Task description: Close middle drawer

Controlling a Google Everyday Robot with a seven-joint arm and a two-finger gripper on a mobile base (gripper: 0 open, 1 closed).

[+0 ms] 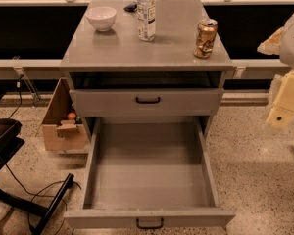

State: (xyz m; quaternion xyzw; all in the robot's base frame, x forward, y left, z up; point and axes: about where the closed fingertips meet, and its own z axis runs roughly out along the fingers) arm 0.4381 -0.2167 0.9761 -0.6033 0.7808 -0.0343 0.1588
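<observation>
The middle drawer [149, 170] is pulled far out of the grey cabinet toward the camera. Its deep grey tray holds nothing. Its low front panel [108, 219] sits at the bottom edge of the view, with a small black bar handle [150, 223]. Above it, the taller grey drawer front [103, 103] with a similar black handle [148, 100] is nearly closed. My gripper [287, 99] shows as cream-coloured parts at the right edge. It is off to the right of the cabinet, higher than the upper drawer, and touches nothing.
On the cabinet top [176, 48] stand a white bowl [101, 17], a clear water bottle [146, 13] and a soda can [206, 38]. A cardboard box [63, 126] sits on the floor left of the cabinet. A black stand with cables [24, 190] is at lower left.
</observation>
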